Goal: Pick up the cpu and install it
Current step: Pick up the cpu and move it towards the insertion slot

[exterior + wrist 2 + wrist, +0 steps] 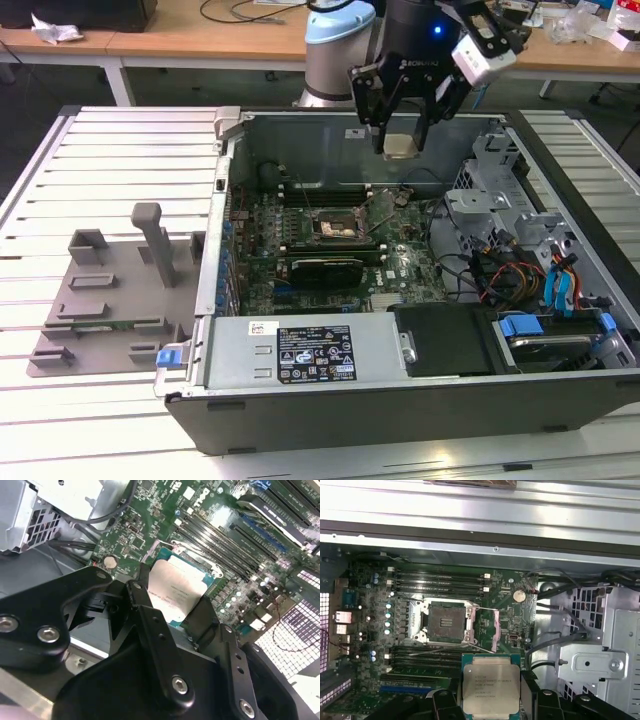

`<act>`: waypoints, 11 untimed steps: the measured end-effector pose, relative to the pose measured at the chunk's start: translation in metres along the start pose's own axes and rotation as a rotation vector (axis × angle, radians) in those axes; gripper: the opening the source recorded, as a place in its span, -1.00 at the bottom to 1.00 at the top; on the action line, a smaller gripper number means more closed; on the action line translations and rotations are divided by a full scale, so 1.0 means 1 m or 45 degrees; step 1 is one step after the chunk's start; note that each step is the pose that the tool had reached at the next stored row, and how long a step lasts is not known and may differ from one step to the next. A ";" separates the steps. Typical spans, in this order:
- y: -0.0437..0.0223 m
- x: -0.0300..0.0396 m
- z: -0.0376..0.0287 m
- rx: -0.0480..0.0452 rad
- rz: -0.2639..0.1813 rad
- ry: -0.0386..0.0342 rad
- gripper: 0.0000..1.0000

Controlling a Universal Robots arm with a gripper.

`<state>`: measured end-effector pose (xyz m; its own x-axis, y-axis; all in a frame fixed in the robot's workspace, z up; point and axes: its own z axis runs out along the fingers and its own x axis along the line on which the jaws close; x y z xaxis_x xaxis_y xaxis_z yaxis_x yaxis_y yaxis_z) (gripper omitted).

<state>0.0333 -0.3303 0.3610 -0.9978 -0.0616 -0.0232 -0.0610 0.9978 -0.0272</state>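
Observation:
My gripper is shut on the cpu, a small square chip with a pale silver top. It hangs in the air over the back part of the open computer case. The chip is level, clamped by its two edges between the black fingers; both wrist views show the cpu this way. The open socket with its raised metal frame lies on the green motherboard, below the chip and off to one side. In the exterior view the socket is lower and toward that view's left of the gripper.
A grey parts fixture lies on the slatted table at the exterior view's left. Inside the case are memory slots, an expansion card, a power supply, a metal drive cage and loose cables.

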 end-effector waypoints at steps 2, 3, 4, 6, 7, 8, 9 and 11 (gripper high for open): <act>0.0004 0.0010 0.0009 0.000 0.000 -0.0002 0.10; 0.0006 0.0013 0.0012 0.000 0.000 -0.0002 0.10; 0.0006 0.0013 0.0012 0.000 0.000 -0.0001 0.10; 0.0007 0.0025 0.0017 0.000 0.000 -0.0003 0.10; 0.0009 0.0059 0.0025 0.000 0.000 -0.0001 0.10; 0.0011 0.0081 0.0036 0.000 0.000 -0.0001 0.10; 0.0013 0.0095 0.0053 0.000 0.000 0.0000 0.10; 0.0014 0.0110 0.0085 0.000 0.000 -0.0001 0.10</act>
<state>0.0224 -0.3298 0.3522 -0.9978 -0.0617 -0.0233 -0.0610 0.9978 -0.0273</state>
